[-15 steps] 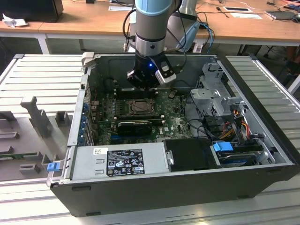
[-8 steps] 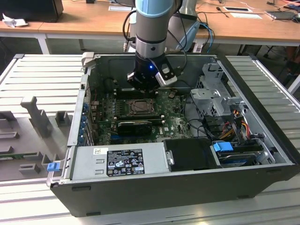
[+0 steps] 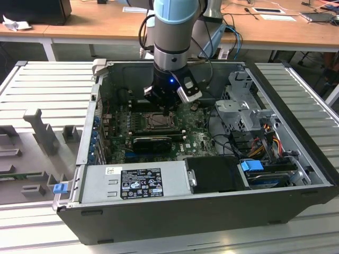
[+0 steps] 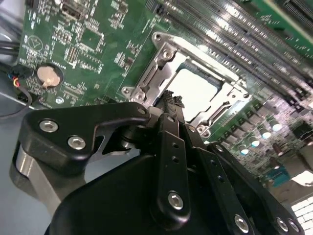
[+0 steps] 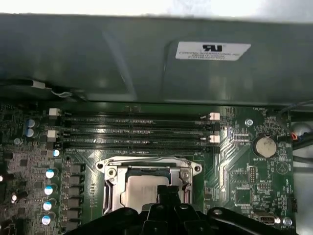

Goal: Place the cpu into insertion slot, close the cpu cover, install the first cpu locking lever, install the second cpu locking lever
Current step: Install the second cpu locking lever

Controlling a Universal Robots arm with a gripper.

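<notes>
The cpu [image 5: 142,192] lies flat in the insertion slot [image 3: 158,121], and its silvery top [image 4: 193,90] shows through the window of the cpu cover. The cpu cover [image 5: 146,167] is down over it, a metal frame [image 4: 157,58] around the chip. A thin wire lever [image 5: 146,159] runs along the frame's edge toward the memory slots. My gripper [image 4: 170,100] is shut with nothing between its fingers. Its tips [image 5: 168,192] are at the frame's edge over one side of the chip. In the exterior view the gripper [image 3: 168,109] hangs just above the socket inside the open computer case.
Long memory slots [image 5: 137,129] run beside the socket, with the case wall [image 5: 146,58] close behind them. A black graphics card [image 3: 152,142] lies on the socket's other side. A power supply [image 3: 135,181] and drive cage [image 3: 241,108] fill the case. A coin battery [image 5: 264,145] sits on the board.
</notes>
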